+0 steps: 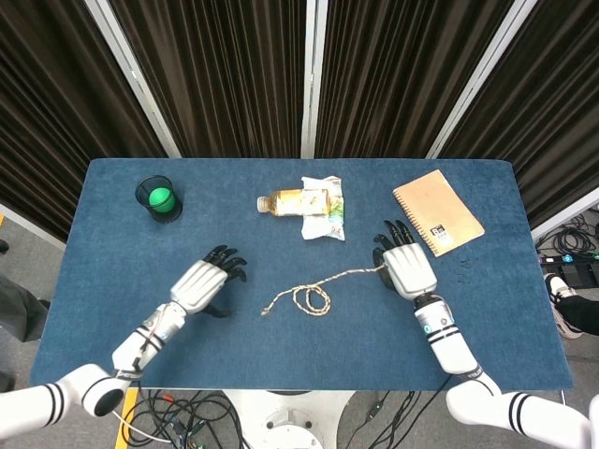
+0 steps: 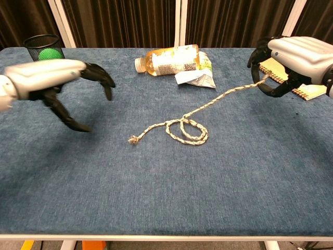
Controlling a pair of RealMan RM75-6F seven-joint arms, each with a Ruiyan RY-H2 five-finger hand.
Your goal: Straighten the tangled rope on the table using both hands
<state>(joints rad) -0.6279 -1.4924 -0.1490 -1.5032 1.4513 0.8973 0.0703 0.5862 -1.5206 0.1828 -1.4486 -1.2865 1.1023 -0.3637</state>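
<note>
Rope [image 2: 193,126] end pinched by right hand [image 2: 291,57]; left hand [image 2: 49,78] spread, empty; labels unreadable.

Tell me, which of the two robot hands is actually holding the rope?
The right robot hand, by the tan spiral notebook, pinches one end of the beige twisted rope. The left robot hand hovers open, touching nothing.

Beige braided rope [image 1: 312,294], small loop at table centre, frayed end at 9 o'clock, other end raised toward 2 o'clock

Robot lab, black curtains [image 1: 234,75], floor cables [image 1: 187,412]
</note>
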